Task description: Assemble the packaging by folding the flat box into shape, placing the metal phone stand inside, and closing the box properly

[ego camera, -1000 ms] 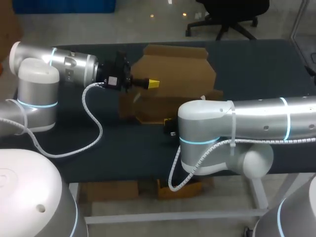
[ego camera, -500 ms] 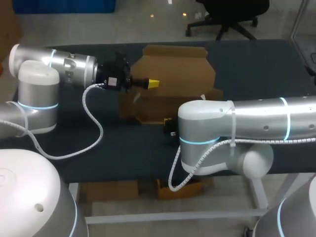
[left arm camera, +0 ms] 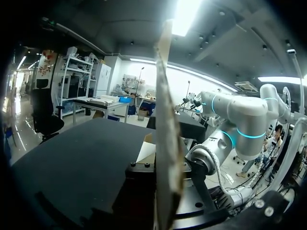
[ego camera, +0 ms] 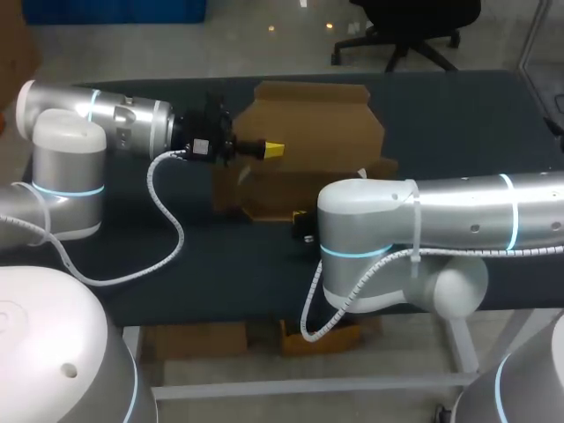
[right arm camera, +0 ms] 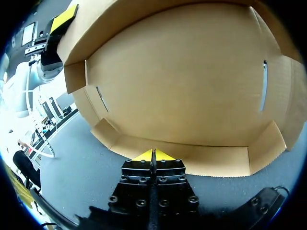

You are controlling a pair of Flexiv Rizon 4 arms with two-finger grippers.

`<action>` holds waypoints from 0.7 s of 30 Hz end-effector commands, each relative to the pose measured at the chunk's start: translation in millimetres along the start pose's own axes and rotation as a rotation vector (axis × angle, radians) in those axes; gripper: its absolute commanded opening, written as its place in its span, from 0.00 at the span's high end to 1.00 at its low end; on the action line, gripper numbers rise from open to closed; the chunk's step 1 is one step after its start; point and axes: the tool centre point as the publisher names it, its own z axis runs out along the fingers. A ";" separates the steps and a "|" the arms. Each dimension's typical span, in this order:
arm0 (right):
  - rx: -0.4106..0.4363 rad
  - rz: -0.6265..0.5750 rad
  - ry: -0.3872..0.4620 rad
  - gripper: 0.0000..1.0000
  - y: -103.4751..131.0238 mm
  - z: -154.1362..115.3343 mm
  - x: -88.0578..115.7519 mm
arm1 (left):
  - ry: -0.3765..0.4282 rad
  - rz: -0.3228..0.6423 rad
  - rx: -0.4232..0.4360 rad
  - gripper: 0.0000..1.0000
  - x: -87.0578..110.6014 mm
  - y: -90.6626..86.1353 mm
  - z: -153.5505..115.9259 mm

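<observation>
Two arms at the cardboard box (ego camera: pixel 310 132)
Left gripper (ego camera: pixel 273 149), held level, pinches the box's raised wall; right gripper (right arm camera: pixel 153 155), tips together and empty at the near flap, is hidden from above.

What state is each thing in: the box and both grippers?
box, partly folded, still open, one big panel standing up
left gripper, shut on the edge of the box's raised panel
right gripper, shut, holding nothing, tips at the box's low near flap
</observation>
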 end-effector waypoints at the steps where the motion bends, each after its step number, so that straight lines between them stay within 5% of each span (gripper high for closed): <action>1: -0.002 0.000 -0.006 1.00 -5.6 4.6 -0.7 | -0.003 0.001 0.000 1.00 0.5 1.7 0.3; 9: -0.002 0.000 -0.006 1.00 -5.6 4.6 -0.7 | -0.003 0.001 0.000 1.00 0.5 1.7 0.3; 21: -0.058 0.009 0.033 1.00 -0.6 -33.5 11.4 | -0.003 0.001 0.000 1.00 0.5 1.7 0.3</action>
